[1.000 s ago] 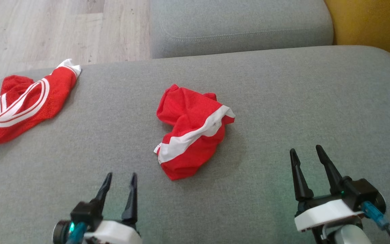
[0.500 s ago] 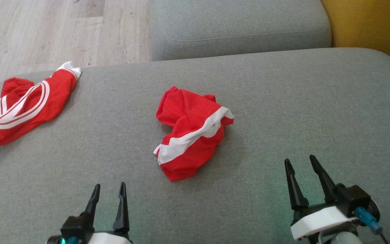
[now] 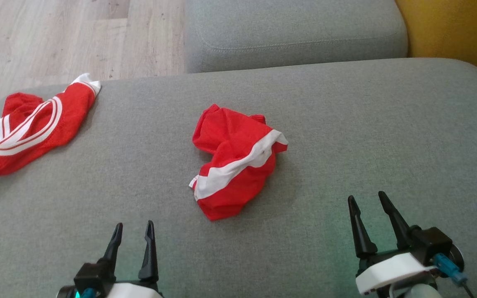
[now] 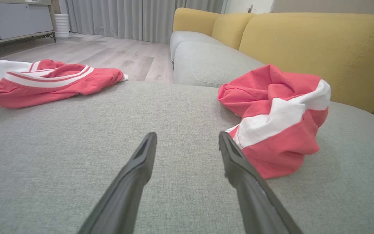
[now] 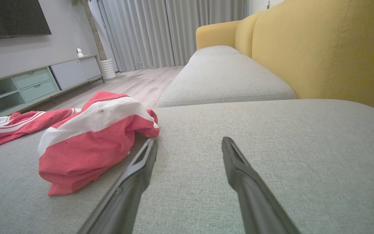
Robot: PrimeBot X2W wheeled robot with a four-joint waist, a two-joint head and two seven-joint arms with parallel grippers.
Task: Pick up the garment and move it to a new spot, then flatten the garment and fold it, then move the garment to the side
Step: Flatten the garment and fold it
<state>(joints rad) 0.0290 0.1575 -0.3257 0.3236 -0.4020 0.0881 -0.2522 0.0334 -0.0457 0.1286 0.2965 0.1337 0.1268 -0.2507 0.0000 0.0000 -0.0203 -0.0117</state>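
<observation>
Red with a broad white band across it, the garment [image 3: 236, 163] lies crumpled in a heap near the middle of the grey seat cushion [image 3: 387, 124], away from all of its edges. We hold our left gripper [image 3: 134, 224] low over the near edge of the cushion, on the left side of the heap and clear of it, its two dark fingers spread wide with nothing between them. Our right gripper [image 3: 366, 196] hovers over the near edge too, on the right side of the heap and farther from it, its jaws equally wide and empty. From the left wrist we see the heap standing just beyond and to one side of our fingertips, the white band running slantwise over its folds. From the right wrist it sits on the other side, one red fold close to a fingertip, though we cannot tell whether they touch. A second piece of clothing [image 3: 31, 126], red with thin white stripes and a white part, lies spread at the far left corner of the cushion, partly over its left edge. Beyond the far edge we see another grey cushion [image 3: 292, 33], a pale wooden floor [image 3: 56, 37] and a yellow backrest [image 3: 454, 29].
</observation>
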